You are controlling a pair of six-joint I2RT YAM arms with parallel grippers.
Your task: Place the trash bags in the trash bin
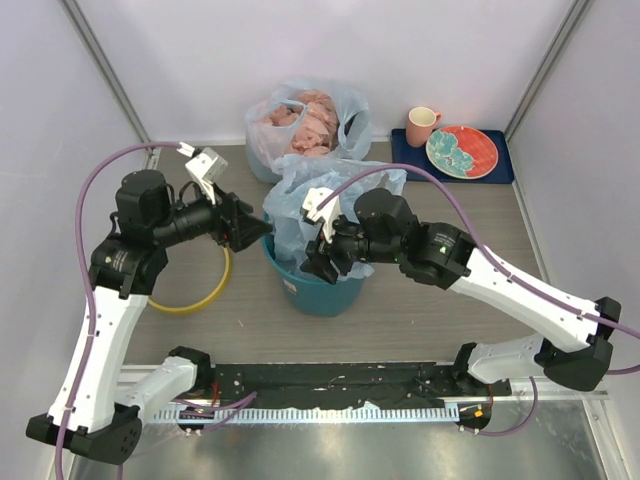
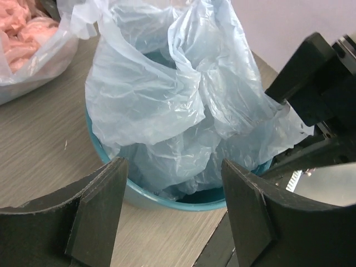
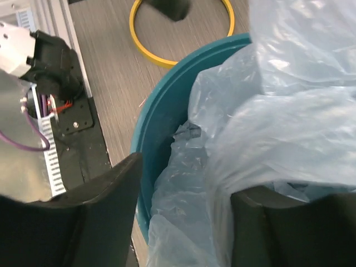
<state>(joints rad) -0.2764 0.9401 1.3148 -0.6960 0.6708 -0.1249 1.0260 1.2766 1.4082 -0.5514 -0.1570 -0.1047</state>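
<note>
- The trash bin (image 1: 320, 295) stands on the desk (image 1: 440, 300) near its middle, between the two arms.
- The trash bag (image 1: 335, 190) sits crumpled in the bin's mouth. Part of it is down inside, and much of the light-blue film billows above the rim, spilling toward the far side.
- The left hand (image 1: 260, 232) is at the bin's left rim, level with the film, and points across at it.
- In the left wrist view this hand (image 2: 172, 208) is spread wide, with nothing between its fingers (image 2: 97, 214). The bag (image 2: 167, 100) and the teal rim (image 2: 139, 197) lie just beyond the tips.
- The right hand (image 1: 312, 265) reaches over the near rim of the bin.
- In the right wrist view this hand (image 3: 183, 222) is also spread. The bin wall (image 3: 161, 117) and a fold of the bag (image 3: 278, 122) run between its fingers (image 3: 105, 217); no pinch on the film shows.
- A yellow ring (image 1: 205, 302) lies flat on the desk left of the bin, apart from it.
- Behind the bin is a clear bag of pink lumps (image 1: 305, 120).
- At the far right are a pink mug (image 1: 422, 125) and a plate (image 1: 462, 152).
</note>
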